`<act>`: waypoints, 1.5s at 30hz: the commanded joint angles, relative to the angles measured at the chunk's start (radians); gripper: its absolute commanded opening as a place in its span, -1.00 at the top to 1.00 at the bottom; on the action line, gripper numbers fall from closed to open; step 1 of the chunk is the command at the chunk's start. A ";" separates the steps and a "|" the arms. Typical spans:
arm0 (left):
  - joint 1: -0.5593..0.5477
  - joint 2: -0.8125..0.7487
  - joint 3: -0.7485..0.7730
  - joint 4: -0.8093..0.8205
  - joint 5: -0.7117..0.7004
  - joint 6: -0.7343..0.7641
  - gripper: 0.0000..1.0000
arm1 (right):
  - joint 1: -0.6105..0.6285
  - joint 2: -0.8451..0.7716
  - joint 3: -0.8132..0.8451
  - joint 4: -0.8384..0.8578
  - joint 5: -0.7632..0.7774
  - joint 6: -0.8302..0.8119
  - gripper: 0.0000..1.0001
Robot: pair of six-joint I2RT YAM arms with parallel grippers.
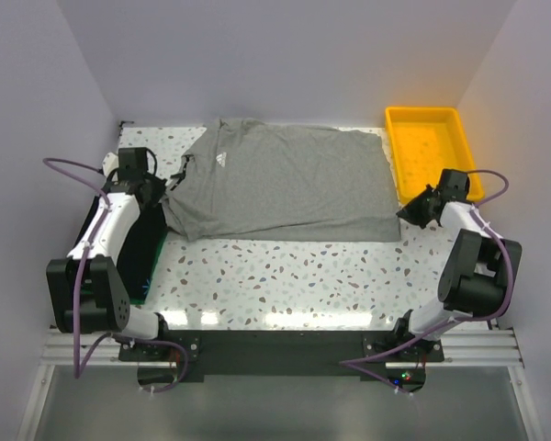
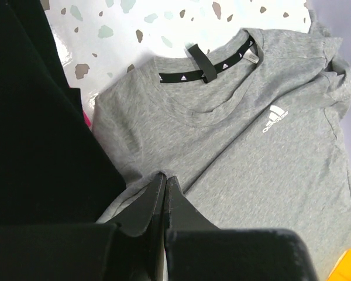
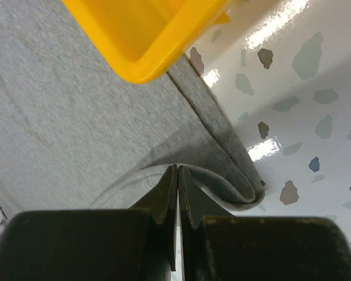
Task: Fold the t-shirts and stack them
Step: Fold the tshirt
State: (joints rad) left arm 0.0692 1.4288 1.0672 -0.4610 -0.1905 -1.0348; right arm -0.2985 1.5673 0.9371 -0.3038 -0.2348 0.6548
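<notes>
Between left claw (image 2: 165, 177) and right claw (image 3: 178, 168), grey t-shirt (image 1: 285, 188) spread; both clamped, seemingly on fabric

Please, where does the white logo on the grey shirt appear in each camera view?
Top external: logo upper left of centre.
Left wrist: logo right of centre, slightly above the middle.
Right wrist: not in it.
Shared landmark: the grey shirt, seen in all three views.
</notes>
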 commanded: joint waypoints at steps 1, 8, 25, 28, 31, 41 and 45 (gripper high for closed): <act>-0.005 0.022 0.068 0.044 -0.036 -0.005 1.00 | -0.013 0.003 0.017 0.060 0.005 0.005 1.00; -0.005 0.050 0.131 0.044 -0.023 0.004 1.00 | -0.039 -0.004 -0.004 0.083 0.003 0.002 1.00; 0.020 0.068 0.180 0.030 -0.017 -0.005 1.00 | -0.045 -0.007 0.009 0.135 -0.049 0.026 1.00; 0.024 0.071 0.183 0.031 -0.009 -0.011 1.00 | -0.045 -0.003 0.017 0.141 -0.058 0.031 1.00; 0.026 0.071 0.185 0.033 -0.003 -0.014 1.00 | -0.045 0.007 0.026 0.147 -0.064 0.035 1.00; 0.034 0.084 0.192 0.045 0.025 -0.013 1.00 | -0.045 -0.006 0.023 0.173 -0.070 0.055 1.00; 0.041 0.081 0.201 0.051 0.031 -0.010 1.00 | -0.045 -0.007 0.029 0.173 -0.067 0.062 1.00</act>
State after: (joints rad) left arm 0.0952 1.5093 1.2190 -0.4576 -0.1585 -1.0374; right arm -0.3408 1.5776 0.9298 -0.1825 -0.2855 0.7021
